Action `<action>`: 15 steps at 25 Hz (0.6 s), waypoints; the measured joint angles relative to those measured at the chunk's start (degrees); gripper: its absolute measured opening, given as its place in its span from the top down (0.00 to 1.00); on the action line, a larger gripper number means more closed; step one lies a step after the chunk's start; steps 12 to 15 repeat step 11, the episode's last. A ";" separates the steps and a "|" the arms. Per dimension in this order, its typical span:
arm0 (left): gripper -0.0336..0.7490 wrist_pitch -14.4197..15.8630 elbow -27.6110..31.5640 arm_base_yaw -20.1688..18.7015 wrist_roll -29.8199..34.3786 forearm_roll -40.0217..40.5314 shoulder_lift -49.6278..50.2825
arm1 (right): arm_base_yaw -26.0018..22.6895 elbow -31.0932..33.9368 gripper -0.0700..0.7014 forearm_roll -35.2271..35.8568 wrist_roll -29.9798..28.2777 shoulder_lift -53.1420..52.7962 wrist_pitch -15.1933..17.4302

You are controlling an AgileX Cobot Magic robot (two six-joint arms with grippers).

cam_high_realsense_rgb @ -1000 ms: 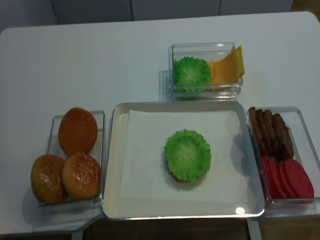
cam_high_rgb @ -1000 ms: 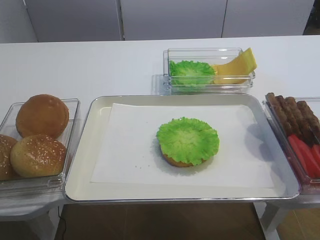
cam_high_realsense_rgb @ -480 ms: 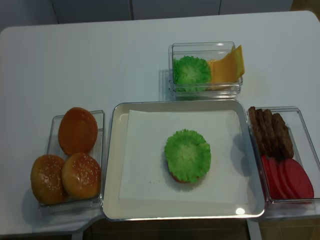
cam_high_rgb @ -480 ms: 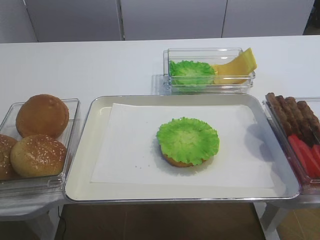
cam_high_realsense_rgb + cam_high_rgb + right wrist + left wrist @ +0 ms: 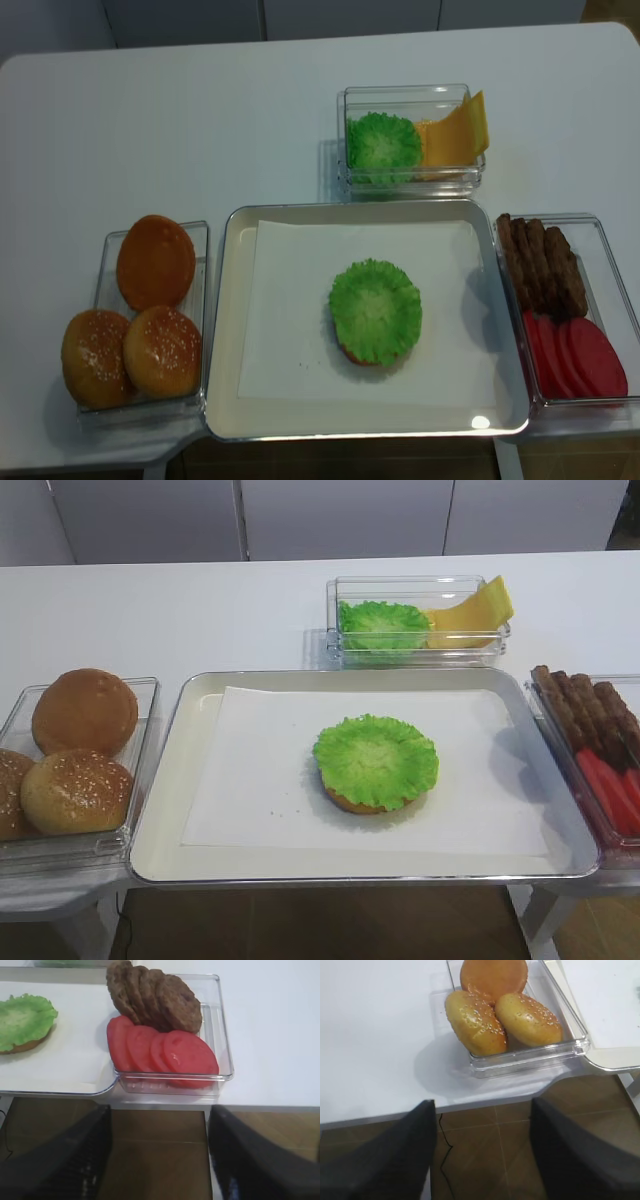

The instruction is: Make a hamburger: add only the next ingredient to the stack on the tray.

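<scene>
The white table [image 5: 200,610] fills the scene, and in the middle of it sits the metal tray [image 5: 160,820] with its sheet of white paper [image 5: 260,770]. On that paper, a little right of centre, is the bun bottom [image 5: 350,802], and the lettuce leaf [image 5: 375,760] lies flat on top of it, frilly edge hanging over all round so only a sliver of golden rim shows at the front. From my right wrist view I catch the same leaf [image 5: 22,1017] at the far left, resting on the bun.

Left of the tray, touching its edge, a clear box [image 5: 570,1040] holds three bun halves [image 5: 475,1022]. Right of the tray, another clear box [image 5: 220,1030] carries brown patties [image 5: 165,1000] at the back and red tomato slices [image 5: 165,1052] fanned in front. Behind the tray, a third box [image 5: 420,585] has more lettuce [image 5: 382,625] beside yellow cheese slices [image 5: 475,615].

My right gripper [image 5: 160,1160] hangs above table height, just in front of the tomato box, fingers spread wide with nothing between them. My left gripper [image 5: 482,1155] hangs above table height in front of the bun box, fingers likewise far apart and holding nothing.
</scene>
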 joint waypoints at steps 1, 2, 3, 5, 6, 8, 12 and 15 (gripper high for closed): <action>0.39 0.00 0.00 0.00 0.00 0.00 0.00 | 0.00 0.00 0.34 0.00 0.03 0.00 0.00; 0.39 0.00 0.00 0.00 0.00 0.00 0.00 | 0.00 0.00 0.35 0.00 0.13 0.00 0.00; 0.39 0.00 0.00 0.00 0.00 0.00 0.00 | 0.00 0.00 0.36 0.00 0.13 0.00 0.00; 0.39 0.00 0.00 0.00 0.00 0.00 0.00 | 0.00 0.00 0.38 0.00 0.16 0.00 0.00; 0.39 0.00 0.00 0.00 0.00 0.00 0.00 | 0.00 0.00 0.39 0.00 0.16 0.00 0.00; 0.39 0.00 0.00 0.00 0.00 0.00 0.00 | 0.00 0.00 0.40 0.00 0.16 0.00 0.00; 0.39 0.00 0.00 0.00 0.00 0.00 0.00 | 0.00 0.00 0.41 0.00 0.16 0.00 0.00; 0.39 0.00 0.00 0.00 0.00 0.00 0.00 | 0.00 0.00 0.41 0.00 0.16 0.00 0.00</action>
